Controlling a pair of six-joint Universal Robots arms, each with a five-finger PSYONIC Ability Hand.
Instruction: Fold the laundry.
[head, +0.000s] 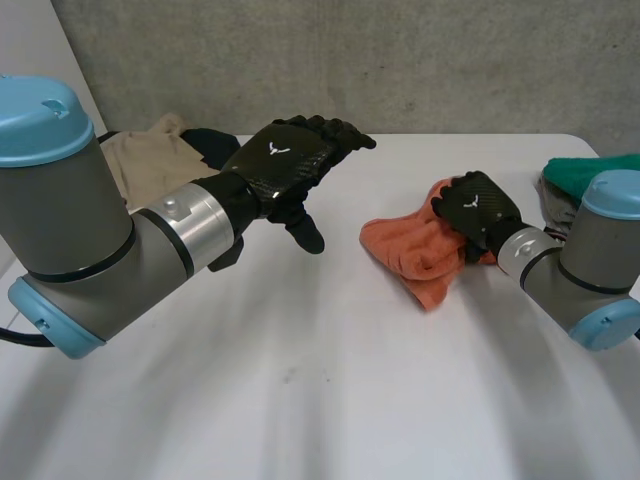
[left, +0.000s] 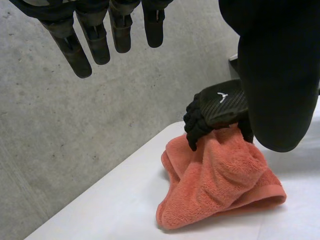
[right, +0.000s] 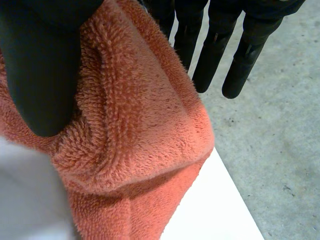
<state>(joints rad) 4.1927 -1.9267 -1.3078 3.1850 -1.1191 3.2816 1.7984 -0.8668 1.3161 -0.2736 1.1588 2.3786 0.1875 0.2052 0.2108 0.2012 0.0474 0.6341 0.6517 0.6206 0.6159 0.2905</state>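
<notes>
orange towel (head: 415, 255): just one, pinched between the thumb and fingers of the right hand (head: 478, 208)
hands: two, counting the left hand (head: 285, 160)
tan cloth (head: 150, 160): one, wrist side of the left fingers
dark cloth (head: 215, 145): one, right beside the tan
green cloth (head: 585, 168): one, wrist side of the right fingers
table (head: 300, 380): one

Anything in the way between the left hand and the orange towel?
Nothing visible: bare table lies between the left hand and the orange towel, which the right hand grips.
</notes>
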